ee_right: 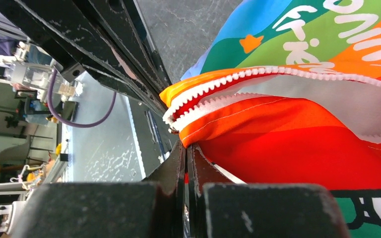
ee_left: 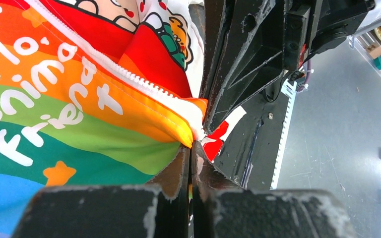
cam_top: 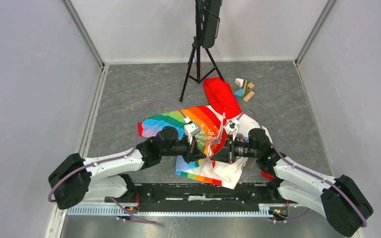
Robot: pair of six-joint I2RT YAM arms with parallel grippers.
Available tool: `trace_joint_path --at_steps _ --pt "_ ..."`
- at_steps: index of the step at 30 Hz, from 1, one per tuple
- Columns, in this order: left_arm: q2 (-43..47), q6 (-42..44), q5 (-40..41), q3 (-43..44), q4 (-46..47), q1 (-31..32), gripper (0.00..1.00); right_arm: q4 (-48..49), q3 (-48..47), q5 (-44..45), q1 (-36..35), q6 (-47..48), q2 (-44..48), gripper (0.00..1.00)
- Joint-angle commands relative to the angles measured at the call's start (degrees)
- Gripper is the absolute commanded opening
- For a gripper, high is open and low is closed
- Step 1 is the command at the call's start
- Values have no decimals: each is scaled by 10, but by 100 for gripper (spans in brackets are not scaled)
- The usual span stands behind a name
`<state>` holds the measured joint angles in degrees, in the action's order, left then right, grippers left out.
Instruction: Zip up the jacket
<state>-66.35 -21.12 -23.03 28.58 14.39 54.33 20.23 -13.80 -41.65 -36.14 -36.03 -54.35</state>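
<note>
Evidently at the opening step, both arms pinch the 6 o'clock hem of the small rainbow-striped, cartoon-printed jacket (cam_top: 204, 120), which lies mid-way across the grey marbled tabletop (cam_top: 129, 89) with its red hood toward 1 o'clock. The left gripper (ee_left: 193, 148) and right gripper (ee_right: 186, 148) each clamp tight on cloth beside the unjoined white zipper (ee_left: 129, 77). Its bottom ends likely need precise mating next.

A grey, marbled table (cam_top: 129, 89) fills the floor of the enclosure, shut in by plain white walls (cam_top: 25, 74) on the left, right and far sides, with pale metal posts (cam_top: 83, 32) at the far corners. A black tripod (cam_top: 196, 47) stands near the far wall, with small coloured blocks (cam_top: 244, 89) near it to the right. The light is even and soft
</note>
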Motion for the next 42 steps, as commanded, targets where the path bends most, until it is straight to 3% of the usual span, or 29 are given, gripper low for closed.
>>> trace_joint_path --at_steps 1,7,17,22,28,32,35,39,42 --pt "-12 22 -40 13 -7 1 2 140 1 -20 8 -61 8 0" --pt "-2 -12 -39 2 18 -2 4 199 27 -40 8 -81 -22 0" --pt "5 -29 -39 -11 38 -20 33 209 41 -44 7 -58 -58 0" --pt "19 -38 -41 -21 47 -28 41 214 43 -44 7 -60 -63 0" --pt "22 -49 -53 -28 60 -28 40 236 45 -47 7 -77 -70 0" --pt "25 -52 -52 -33 69 -28 24 238 45 -47 7 -79 -70 0" --pt "26 -49 -52 -34 70 -28 22 238 46 -48 7 -79 -71 0" --pt "33 -54 -60 -37 76 -30 41 238 49 -49 7 -78 -71 0" --pt "49 -70 -67 -49 95 -40 47 232 47 -49 7 -73 -70 0"
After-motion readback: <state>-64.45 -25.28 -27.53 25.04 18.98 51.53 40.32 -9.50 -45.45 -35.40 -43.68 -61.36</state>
